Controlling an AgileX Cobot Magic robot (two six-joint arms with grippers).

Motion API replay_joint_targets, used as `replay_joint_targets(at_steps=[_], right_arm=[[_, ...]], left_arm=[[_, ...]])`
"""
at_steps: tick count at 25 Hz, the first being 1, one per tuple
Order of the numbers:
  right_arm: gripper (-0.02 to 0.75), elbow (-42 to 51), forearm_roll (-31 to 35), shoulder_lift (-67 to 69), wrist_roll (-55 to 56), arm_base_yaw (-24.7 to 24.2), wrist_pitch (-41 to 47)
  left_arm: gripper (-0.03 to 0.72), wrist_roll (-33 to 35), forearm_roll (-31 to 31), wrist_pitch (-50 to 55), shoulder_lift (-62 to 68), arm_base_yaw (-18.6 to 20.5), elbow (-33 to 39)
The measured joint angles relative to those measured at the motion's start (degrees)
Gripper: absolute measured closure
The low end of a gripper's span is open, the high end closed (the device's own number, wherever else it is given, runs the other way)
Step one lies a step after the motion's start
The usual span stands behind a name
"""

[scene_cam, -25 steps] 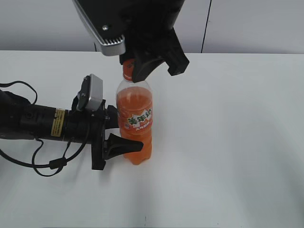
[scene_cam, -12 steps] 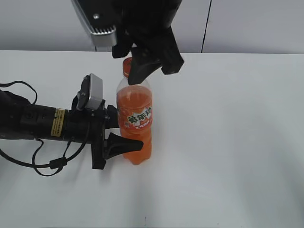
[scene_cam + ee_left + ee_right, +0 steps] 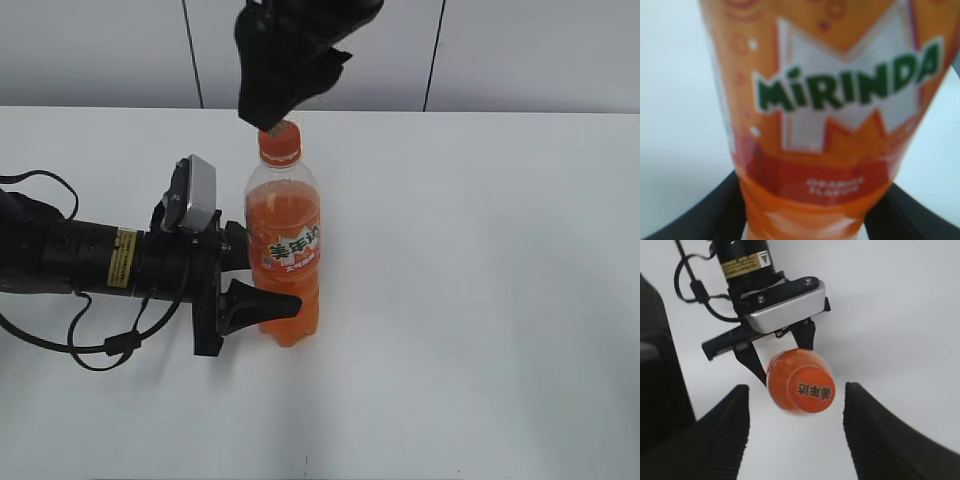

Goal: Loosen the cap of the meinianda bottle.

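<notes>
Stood upright on the white desk (image 3: 480,300): the tall clear plastic meinianda bottle of orange drink (image 3: 284,250), long axis vertical, its small round orange screw cap (image 3: 279,142) at the very top. Clamped around the bottle's lower body from the side, the black left tool (image 3: 240,285), one finger on either flank, steadying it. Hung directly above the cap, the black right tool (image 3: 796,427), fingers spread apart and clear of the cap on both sides, gripping nothing. Nearest to the cap by far: the right tool; needed next, probably, a straight drop along the bottle's axis before closing on the cap.
</notes>
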Motion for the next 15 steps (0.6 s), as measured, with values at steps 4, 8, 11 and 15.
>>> replay_joint_targets(at_steps=[4,8,11,15], right_arm=[[0.29,0.0,-1.0,0.0,27.14,0.0,0.0],[0.29,0.0,-3.35,0.0,44.96,0.0,0.0],[0.29,0.0,-4.39,0.29,48.36,0.0,0.0],[0.29,0.0,-4.72,1.06,49.78,0.0,0.0]], left_arm=[[0.277,0.0,0.0,0.0,0.0,0.0,0.0],[0.277,0.0,0.0,0.0,0.0,0.0,0.0],[0.277,0.0,0.0,0.0,0.0,0.0,0.0],[0.277,0.0,0.0,0.0,0.0,0.0,0.0]])
